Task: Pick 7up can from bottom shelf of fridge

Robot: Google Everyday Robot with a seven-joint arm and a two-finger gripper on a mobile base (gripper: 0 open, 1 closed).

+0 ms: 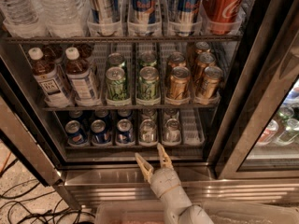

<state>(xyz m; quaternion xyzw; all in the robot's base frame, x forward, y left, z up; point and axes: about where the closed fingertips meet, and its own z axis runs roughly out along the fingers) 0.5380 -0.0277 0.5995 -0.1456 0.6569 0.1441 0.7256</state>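
The fridge stands open in front of me. On its bottom shelf a pale silvery 7up can stands at the front of the middle lane. A similar silvery can is in the lane to its right, with more behind both. My gripper is just below and in front of the shelf, under the 7up can and apart from it. Its fingers are open and empty, pointing up toward the can.
Three dark blue cans fill the lanes left of the 7up can. The rack above holds tea bottles, lime-green cans and gold cans. The dark door edge is at the left, a second cooler door at the right, cables on the floor.
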